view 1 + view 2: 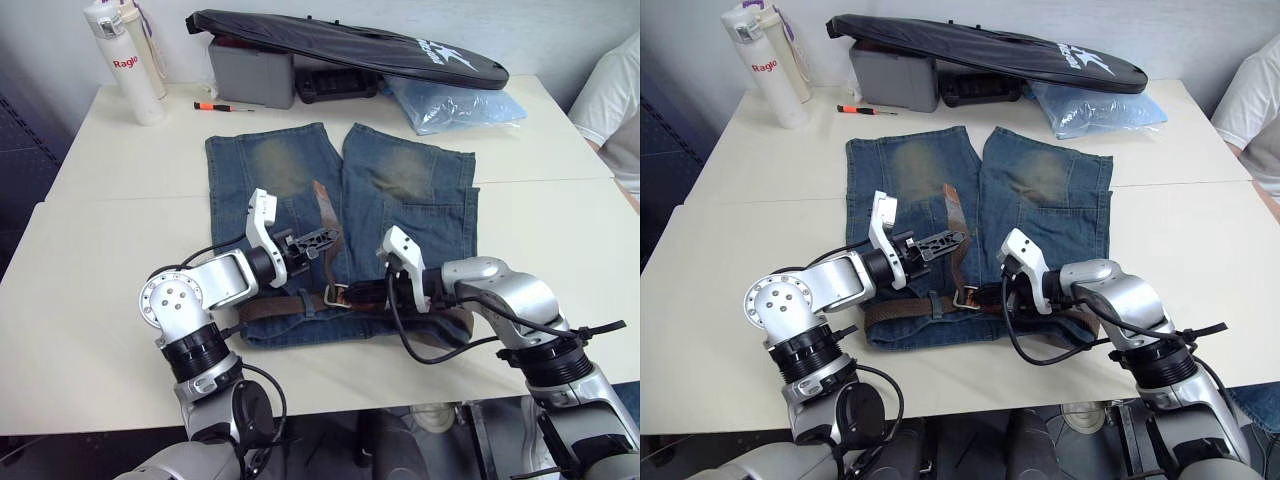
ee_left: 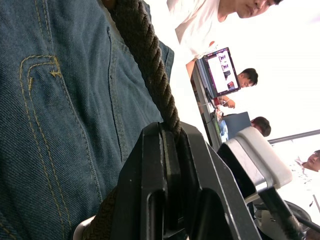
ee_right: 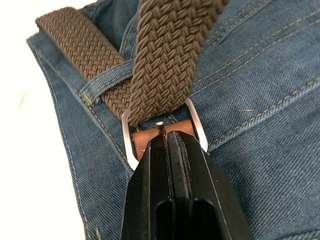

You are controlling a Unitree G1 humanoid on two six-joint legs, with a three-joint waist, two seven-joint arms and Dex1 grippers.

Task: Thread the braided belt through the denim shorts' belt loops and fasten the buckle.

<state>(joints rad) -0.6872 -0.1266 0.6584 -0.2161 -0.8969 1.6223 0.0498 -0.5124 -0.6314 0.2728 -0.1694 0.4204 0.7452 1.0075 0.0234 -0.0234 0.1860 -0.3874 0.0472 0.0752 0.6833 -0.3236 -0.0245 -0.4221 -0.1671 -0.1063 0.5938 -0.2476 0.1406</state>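
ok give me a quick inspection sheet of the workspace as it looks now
surface: white table, two tops pushed together
job's things: denim shorts flat, waistband nearest robot; braided belt along waistband, passed through buckle, free end lying up across the shorts
clutter: white bottle, screwdriver, grey box, long black bag, plastic bag
grippers: left gripper jaws shut on belt; right gripper jaws shut at buckle's leather end
cables: black cable looping off right arm
surroundings: person's white sleeve at far right
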